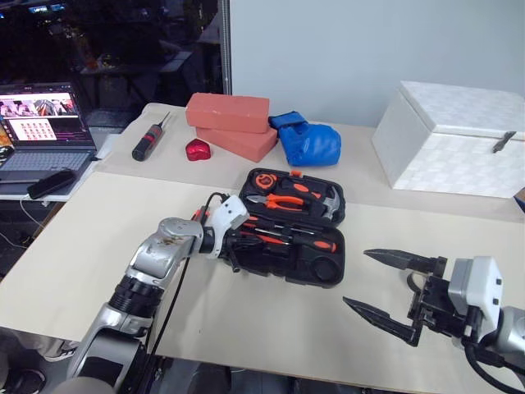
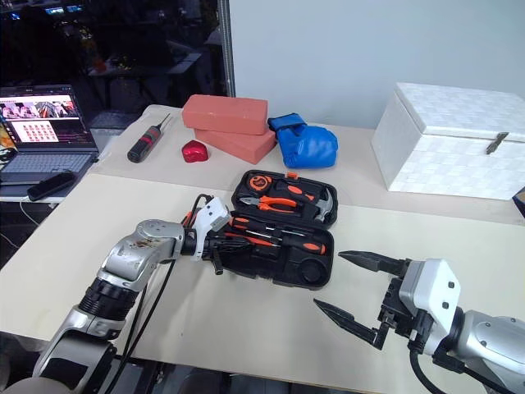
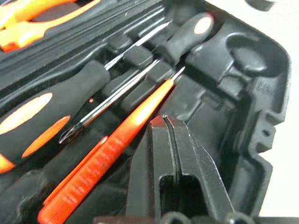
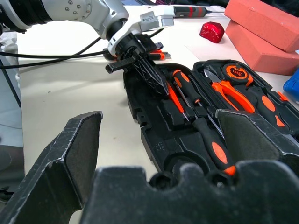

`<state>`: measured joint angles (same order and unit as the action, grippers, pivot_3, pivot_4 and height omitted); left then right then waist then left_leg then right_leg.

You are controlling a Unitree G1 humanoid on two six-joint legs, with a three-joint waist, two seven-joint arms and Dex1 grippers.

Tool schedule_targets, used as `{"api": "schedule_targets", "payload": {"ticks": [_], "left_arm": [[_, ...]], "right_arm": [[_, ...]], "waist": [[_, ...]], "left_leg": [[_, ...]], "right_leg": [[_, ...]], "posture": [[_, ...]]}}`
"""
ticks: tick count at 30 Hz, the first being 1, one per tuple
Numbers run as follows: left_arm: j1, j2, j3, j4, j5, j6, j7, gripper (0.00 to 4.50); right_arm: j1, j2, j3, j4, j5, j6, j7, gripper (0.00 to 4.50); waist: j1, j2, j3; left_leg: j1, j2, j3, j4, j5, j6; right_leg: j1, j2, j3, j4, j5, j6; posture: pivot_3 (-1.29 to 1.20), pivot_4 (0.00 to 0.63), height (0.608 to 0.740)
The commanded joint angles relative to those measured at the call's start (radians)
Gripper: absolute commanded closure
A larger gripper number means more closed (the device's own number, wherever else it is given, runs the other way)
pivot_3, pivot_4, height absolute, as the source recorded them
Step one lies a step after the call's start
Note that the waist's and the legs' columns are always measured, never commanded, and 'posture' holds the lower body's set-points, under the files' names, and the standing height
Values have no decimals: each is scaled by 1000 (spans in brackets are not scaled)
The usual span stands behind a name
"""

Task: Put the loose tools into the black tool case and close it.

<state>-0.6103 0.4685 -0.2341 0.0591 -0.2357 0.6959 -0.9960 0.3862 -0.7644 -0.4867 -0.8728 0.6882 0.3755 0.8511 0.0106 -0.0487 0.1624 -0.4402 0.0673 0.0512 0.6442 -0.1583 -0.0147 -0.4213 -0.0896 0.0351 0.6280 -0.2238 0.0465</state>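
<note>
One slim orange screwdriver [image 3: 107,149] beside closed left gripper [image 3: 170,126].

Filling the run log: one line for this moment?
left hand: shut, in black tool case | right hand: open, beside case | slim orange screwdriver: in case | lid: open

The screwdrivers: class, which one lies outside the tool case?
The black-and-red screwdriver, lying alone on the table beside the laptop. The orange-handled screwdrivers all lie inside the open black tool case.
</note>
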Motion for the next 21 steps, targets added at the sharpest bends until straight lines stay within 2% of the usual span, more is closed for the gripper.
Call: {"api": "schedule_targets", "payload": {"ticks": [1,5,9,16,21], "left_arm": [[-26,-5,6,14,8,-27,19,4491],[-48,-14,9,72,39,-38,71,4491],[-60,-56,73,53,-46,26,76,4491],[-78,-78,100,55,-79,126,121,4491],[-83,-59,49,76,-26,131,155,4491]], "right_arm": [[-6,4,-9,-9,0,-26,-1,0],[-3,6,-11,-11,0,-26,-3,0],[1,7,-14,-15,1,-26,-3,0],[2,5,-16,-17,6,-23,-4,0],[-1,2,-16,-17,9,-20,-4,0]], "waist": [[0,0,0],[0,0,0],[1,0,0],[0,0,0],[0,0,0]], "left_leg": [[0,0,0,0,0,0],[0,0,0,0,0,0],[0,0,0,0,0,0],[0,0,0,0,0,0],[0,0,0,0,0,0]], "right_leg": [[0,0,0,0,0,0],[0,0,0,0,0,0],[0,0,0,0,0,0],[0,0,0,0,0,0],[0,0,0,0,0,0]], "posture": [[0,150,740],[0,150,740],[0,150,740],[0,150,740],[0,150,740]]}}
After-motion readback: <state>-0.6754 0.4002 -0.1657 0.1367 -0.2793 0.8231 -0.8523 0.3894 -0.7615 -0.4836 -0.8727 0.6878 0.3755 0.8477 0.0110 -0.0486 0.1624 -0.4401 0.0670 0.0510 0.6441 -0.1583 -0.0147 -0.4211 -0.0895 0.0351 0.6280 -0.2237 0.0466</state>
